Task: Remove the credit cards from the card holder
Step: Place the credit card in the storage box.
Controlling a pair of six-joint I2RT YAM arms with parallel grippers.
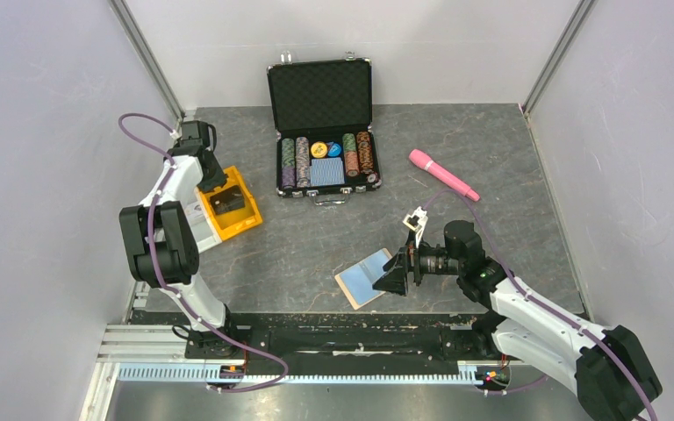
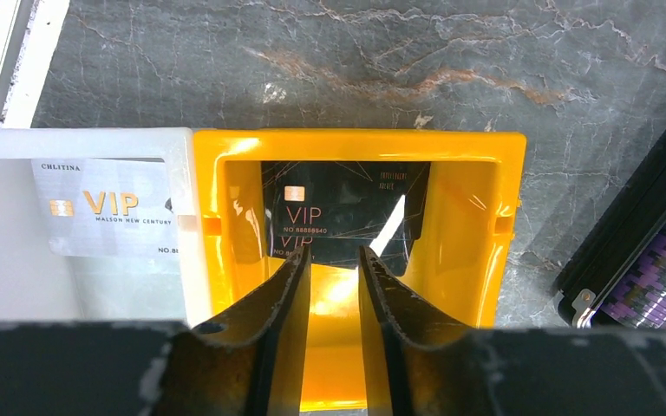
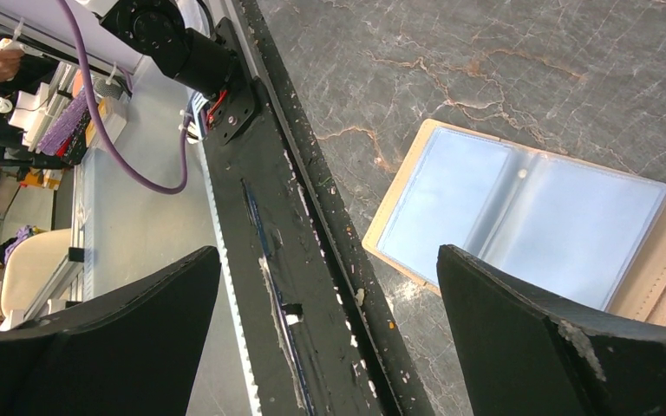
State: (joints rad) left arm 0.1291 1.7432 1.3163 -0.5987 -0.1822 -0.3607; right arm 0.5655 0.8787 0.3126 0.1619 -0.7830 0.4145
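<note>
Open card holder (image 1: 362, 278) lies long axis near-left to far-right; right gripper (image 1: 395, 274) low at its right end, fingers wide apart; left gripper (image 2: 334, 254) above bin (image 2: 494, 217), fingers narrowly apart.

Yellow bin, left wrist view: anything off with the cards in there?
No. The black VIP cards lie flat, overlapping, on the floor of the yellow bin. The white card in the neighbouring white tray looks flat. No damage visible.
</note>
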